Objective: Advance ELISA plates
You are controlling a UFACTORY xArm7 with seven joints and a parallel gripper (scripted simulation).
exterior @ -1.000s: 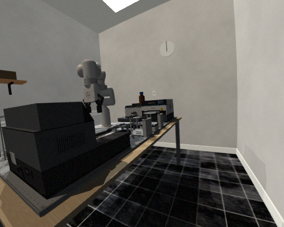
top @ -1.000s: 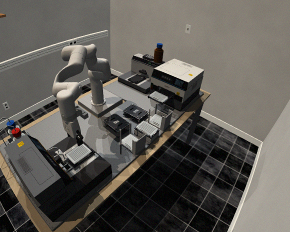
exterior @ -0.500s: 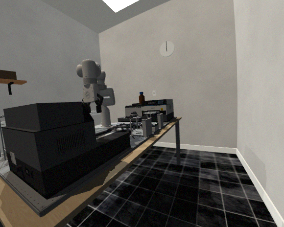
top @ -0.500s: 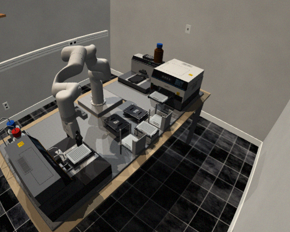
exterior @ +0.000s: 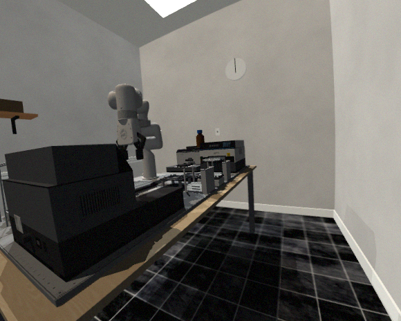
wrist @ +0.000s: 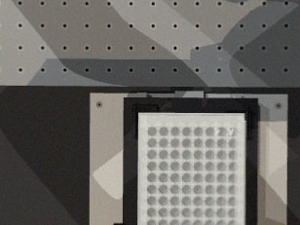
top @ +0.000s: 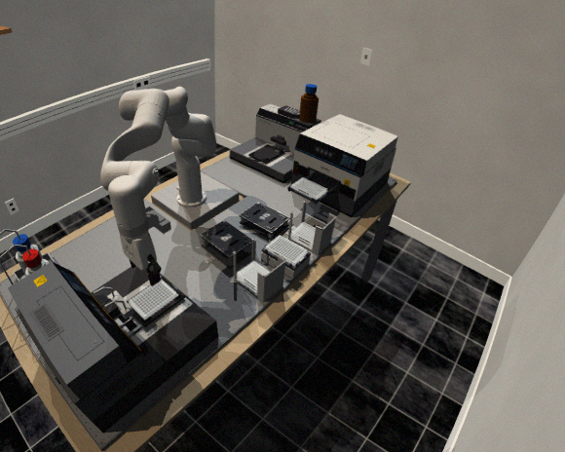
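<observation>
Near the counter's left end, the gripper [top: 146, 269] hung wide apart, holding nothing; the white plate [top: 153, 298] sat just below, bare deck behind.

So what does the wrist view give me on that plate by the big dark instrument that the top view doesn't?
Only the wrist view shows the plate's near short end close up: individual wells, the black locator frame around it, and the perforated deck beyond.

Only the top view shows the open pincer hovering at the plate's far edge, holding nothing, plus the dark instrument, the two stack racks and the white instrument.

Both show the same white well plate lying flat in its frame, untouched.
</observation>
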